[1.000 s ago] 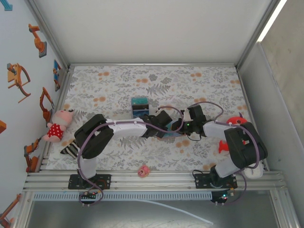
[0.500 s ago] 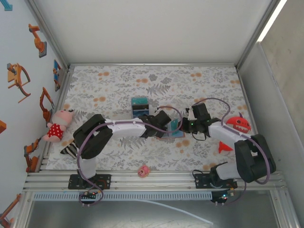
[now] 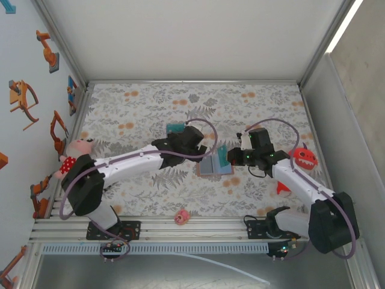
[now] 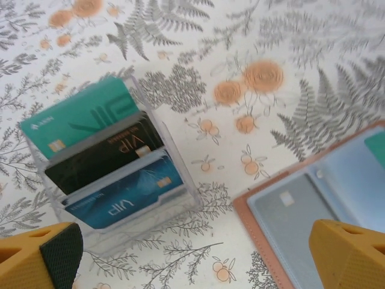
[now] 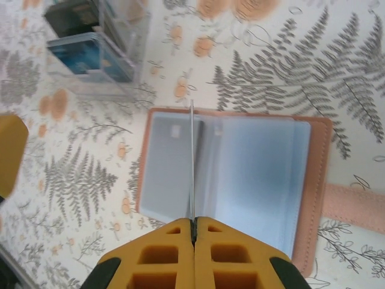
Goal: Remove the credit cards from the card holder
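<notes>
Lying open on the floral tablecloth (image 3: pixel 258 108), the tan card holder (image 5: pixel 252 174) has nothing pinning it down, which is the biggest risk from here. L gripper (image 4: pixel 195 253), fingers spread wide & empty, hovers off the holder's far-left corner, not on it. So if a card catches a pocket lip, the light holder prob. drags or flips up w/ it.

Just beyond that same corner stands a clear card rack (image 4: pixel 129 229) w/ three cards (image 4: pixel 117 198) slotted in: teal, black, blue. L arm crowds the gap btwn holder & rack. A wide swing by either arm could tip the rack & spill them, or knock wrist on wrist.

Over the holder's centre fold, R gripper (image 5: pixel 194 224) is clamped on a teal credit card (image 3: pixel 221 156), held upright & edge-on to the wrist cam. Can't tell whether its lower edge is clear of the pocket. The grip takes one short end only, so a snag or a fast turn could twist the card loose or drop it back onto the holder. Slotting that thin edge into the rack needs clean alignment; a miss would shove the rack.
</notes>
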Motion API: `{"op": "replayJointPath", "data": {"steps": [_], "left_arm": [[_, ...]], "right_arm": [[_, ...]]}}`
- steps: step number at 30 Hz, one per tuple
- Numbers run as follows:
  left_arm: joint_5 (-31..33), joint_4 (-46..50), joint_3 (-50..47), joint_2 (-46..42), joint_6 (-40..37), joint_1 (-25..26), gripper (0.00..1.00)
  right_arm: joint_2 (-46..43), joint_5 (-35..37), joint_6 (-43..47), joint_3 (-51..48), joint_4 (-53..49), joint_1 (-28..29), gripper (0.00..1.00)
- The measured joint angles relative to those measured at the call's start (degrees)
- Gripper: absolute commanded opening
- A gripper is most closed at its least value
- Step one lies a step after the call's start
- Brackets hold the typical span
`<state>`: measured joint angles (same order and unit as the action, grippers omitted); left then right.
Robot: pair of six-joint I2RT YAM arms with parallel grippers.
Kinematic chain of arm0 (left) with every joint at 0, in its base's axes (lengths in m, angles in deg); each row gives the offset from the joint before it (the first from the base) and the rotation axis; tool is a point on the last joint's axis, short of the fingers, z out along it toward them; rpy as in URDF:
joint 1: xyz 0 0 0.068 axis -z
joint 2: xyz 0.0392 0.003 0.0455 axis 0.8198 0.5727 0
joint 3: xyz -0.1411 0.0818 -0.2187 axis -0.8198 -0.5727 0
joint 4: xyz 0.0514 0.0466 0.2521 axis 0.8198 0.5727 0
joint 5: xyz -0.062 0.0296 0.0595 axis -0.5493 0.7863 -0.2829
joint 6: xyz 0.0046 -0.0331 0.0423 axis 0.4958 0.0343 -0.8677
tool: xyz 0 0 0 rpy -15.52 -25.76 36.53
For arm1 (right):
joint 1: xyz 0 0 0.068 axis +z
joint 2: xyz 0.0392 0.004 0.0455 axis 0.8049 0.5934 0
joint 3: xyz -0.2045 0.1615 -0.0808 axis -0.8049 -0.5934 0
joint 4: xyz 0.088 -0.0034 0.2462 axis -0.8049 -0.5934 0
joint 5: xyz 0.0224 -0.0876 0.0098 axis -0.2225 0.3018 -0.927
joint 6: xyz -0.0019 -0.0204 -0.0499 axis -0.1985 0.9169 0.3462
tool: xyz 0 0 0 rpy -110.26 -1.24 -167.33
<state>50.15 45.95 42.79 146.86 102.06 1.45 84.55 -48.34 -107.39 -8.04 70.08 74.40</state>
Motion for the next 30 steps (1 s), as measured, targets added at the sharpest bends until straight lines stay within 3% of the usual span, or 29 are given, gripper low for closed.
{"op": "replayJointPath", "data": {"steps": [10,16,21,30], "left_arm": [[-24.22,-6.67,-6.62,-10.21,-0.9,-11.74,0.97],[-39.3,-8.07,-6.71,-11.3,-6.1,-13.88,0.97],[-47.32,-6.88,-6.71,-11.3,-10.95,-14.56,1.0],[-55.65,-2.82,-4.52,-11.3,-17.33,-14.88,0.79]], "right_arm": [[-1.77,-8.26,5.49,4.28,-0.63,1.46,0.0],[-0.13,-13.94,8.35,7.26,-0.92,2.89,0.0],[0.02,-18.64,10.93,9.22,-1.33,3.85,0.0],[0.66,-23.1,17.35,12.76,-5.22,6.14,0.0]]}}
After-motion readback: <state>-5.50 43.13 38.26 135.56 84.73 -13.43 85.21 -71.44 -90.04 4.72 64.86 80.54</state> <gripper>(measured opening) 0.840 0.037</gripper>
